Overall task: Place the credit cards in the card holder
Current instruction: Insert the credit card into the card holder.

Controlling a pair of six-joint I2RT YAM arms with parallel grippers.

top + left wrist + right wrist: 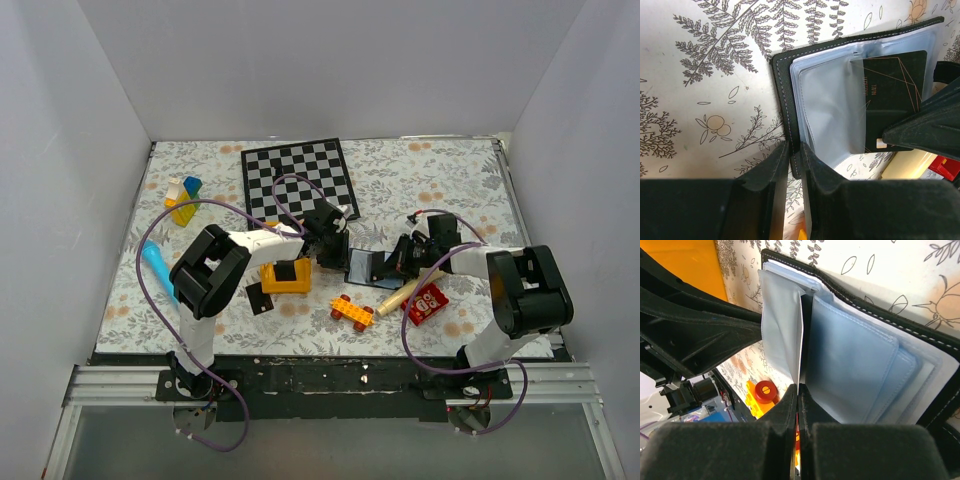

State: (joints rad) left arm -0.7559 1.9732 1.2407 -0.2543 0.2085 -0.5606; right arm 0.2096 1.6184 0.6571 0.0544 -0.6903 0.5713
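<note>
White walls, floral table (430, 180). Card holder (362, 266) open mid-table, toward near edge. Left end effector (794, 162) clenched on its cover (781, 95), which I judge stiff. Right end effector (798, 405) pinching limp, slippery-looking sleeve (782, 330). Credit card (895, 90) partly in pocket, likely rigid; I'd grip its free short edge.

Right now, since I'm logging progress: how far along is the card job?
Done: no card fully yet; one credit card sits partly in a clear pocket of the open card holder. In hand: the left gripper is shut on the holder's cover and the right gripper pinches the credit card. Left: at least one black card lies on the table beside the yellow block.
</note>
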